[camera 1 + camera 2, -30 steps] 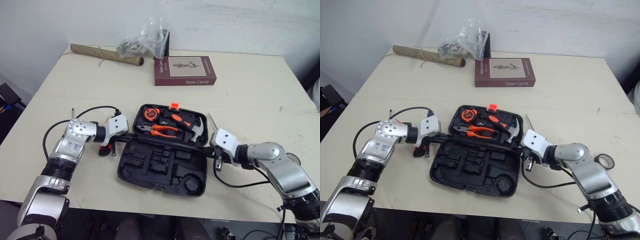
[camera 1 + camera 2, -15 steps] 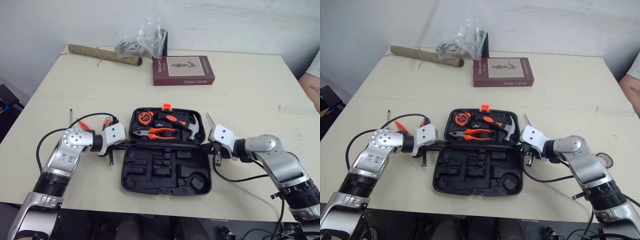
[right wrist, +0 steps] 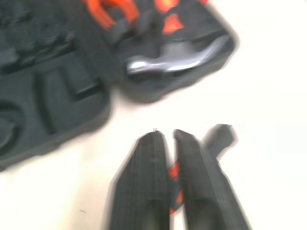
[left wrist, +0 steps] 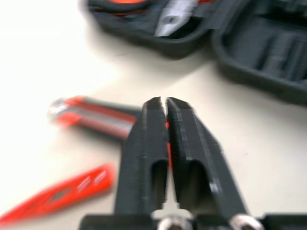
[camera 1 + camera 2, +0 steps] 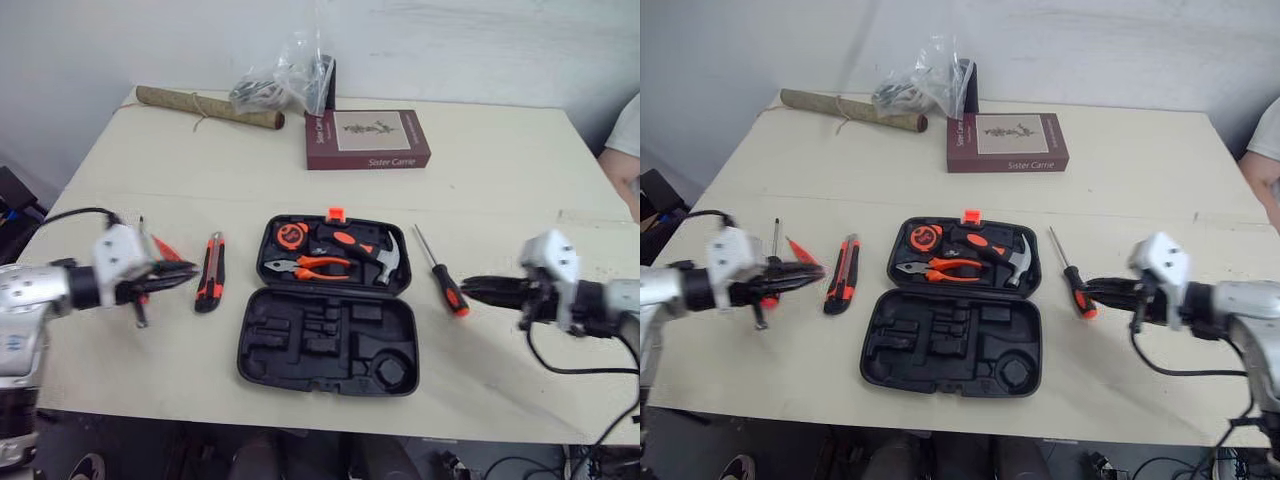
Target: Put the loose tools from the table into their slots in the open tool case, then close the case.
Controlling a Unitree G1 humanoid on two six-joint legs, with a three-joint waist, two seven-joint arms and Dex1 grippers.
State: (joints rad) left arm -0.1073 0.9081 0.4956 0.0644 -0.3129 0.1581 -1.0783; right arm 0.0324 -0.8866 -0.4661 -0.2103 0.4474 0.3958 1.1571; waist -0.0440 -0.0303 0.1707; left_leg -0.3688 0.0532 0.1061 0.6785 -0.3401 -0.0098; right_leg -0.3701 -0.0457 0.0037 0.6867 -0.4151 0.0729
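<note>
The black tool case (image 5: 262, 352) lies open at the table's middle, its lid flat toward me. In its far half sit a tape measure (image 5: 290, 233), orange pliers (image 5: 312, 265) and a hammer (image 5: 368, 247). A red-black utility knife (image 5: 208, 272) lies loose left of the case, with a small red tool (image 5: 166, 250) and a thin driver (image 5: 141, 234) further left. An orange-handled screwdriver (image 5: 441, 273) lies to the right. My left gripper (image 5: 190, 273) is shut and empty, just left of the knife. My right gripper (image 5: 468, 291) is shut and empty, beside the screwdriver's handle (image 3: 221, 133).
A maroon book (image 5: 367, 140), a brown paper roll (image 5: 210, 108) and a clear plastic bag (image 5: 285, 80) sit along the table's far edge. A person's arm (image 5: 625, 150) shows at the right edge. Bare table lies between the case and the book.
Both grippers have drawn outward from the case's sides, left to the left and right to the right. The knife and screwdriver now lie uncovered. The camera has hardly shifted.
</note>
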